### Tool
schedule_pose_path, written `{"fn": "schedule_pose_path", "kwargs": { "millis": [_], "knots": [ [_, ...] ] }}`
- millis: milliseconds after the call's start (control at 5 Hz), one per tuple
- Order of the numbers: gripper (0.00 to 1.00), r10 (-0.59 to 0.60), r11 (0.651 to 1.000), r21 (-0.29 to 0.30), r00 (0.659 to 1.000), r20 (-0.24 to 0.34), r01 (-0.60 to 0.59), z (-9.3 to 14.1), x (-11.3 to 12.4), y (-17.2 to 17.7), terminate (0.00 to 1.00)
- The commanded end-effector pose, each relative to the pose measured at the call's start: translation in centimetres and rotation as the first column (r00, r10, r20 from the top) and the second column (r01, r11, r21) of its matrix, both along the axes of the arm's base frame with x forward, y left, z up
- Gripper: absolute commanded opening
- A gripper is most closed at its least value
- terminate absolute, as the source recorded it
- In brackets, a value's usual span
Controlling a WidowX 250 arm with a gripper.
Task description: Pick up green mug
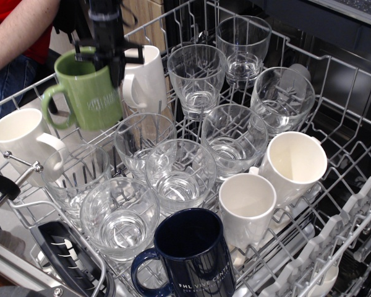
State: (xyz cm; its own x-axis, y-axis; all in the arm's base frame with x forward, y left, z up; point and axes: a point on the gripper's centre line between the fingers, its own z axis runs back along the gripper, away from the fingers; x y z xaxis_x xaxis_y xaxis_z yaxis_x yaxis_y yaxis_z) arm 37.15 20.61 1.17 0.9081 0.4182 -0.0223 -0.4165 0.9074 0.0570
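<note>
Gripper (107, 57), black, comes down from top left and is clamped on the rim of the green mug (86, 90), one finger inside the mouth, other on the outer wall w/ the white lettering. Mug hangs tilted above the rack (334, 65), clear of the tines, handle pointing left, at the rack's back-left corner. Just right of it, touching or nearly so, stands a white mug (143, 77); another white mug (21, 139) sits lower left at the rack's edge. Glasses fill the middle: one (142, 139) directly below the green mug, more in rows toward the back right, tallest (243, 46) at the far end. Front centre, navy mug (191, 253) w/ white print, handle to the left. Right of it two more white mugs, one upright (247, 207), one (292, 164) leaning toward the camera. Top left corner, a person's arm (15, 28) in a red shirt, behind the rack. Bottom left, dark plastic parts, can't tell what they are.
</note>
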Motion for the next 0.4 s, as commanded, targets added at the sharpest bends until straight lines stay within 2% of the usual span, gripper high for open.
{"fn": "schedule_pose_path", "kwargs": {
  "millis": [0, 200],
  "knots": [
    [0.0, 0.051, 0.997, 0.05, 0.994, 0.098, -0.057, 12.3, 1.7, 0.9, 0.0],
    [0.0, 0.074, 0.995, 0.059, 0.996, 0.045, -0.076, 14.4, 1.8, 0.7, 1.0]
  ]
}}
